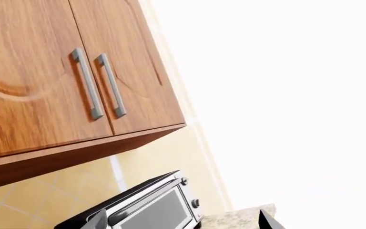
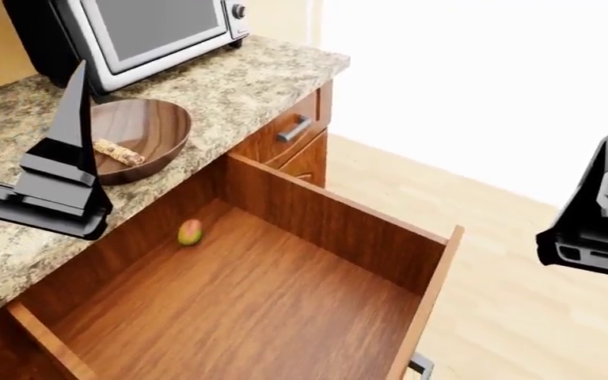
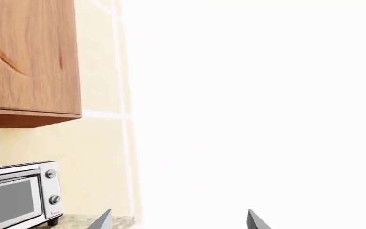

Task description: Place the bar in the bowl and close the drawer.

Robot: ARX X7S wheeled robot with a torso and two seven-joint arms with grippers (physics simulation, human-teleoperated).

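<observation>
1. Standing pulled far out at the front of the head view, the drawer (image 2: 251, 309) shows its plain wood floor, with a small green-red fruit (image 2: 189, 233) lying alone near its back left corner; a sliver of the silver handle (image 2: 420, 366) peeks below the front panel.
2. The left gripper (image 2: 66, 150) hangs over the counter edge just beside the drawer's left wall, and the right gripper (image 2: 600, 214) hangs out past the drawer's right side, above the pale floor (image 2: 515, 261). Both are released and hold nothing: each wrist view shows two fingertips (image 1: 97, 218) spread well apart (the same wide gap sits between the right arm's tips (image 3: 254, 220)).
3. Behind the left gripper, the bowl (image 2: 161, 146) sits on the granite counter (image 2: 230, 87), and the bar (image 2: 118, 153) lies inside it, slanted across the bottom.
4. A narrower drawer (image 2: 288, 131) under the counter edge is shut.
5. Farthest back stands a toaster oven (image 2: 146, 36) against the tiled wall, with wooden wall cabinets (image 1: 62, 76) hanging above it.
</observation>
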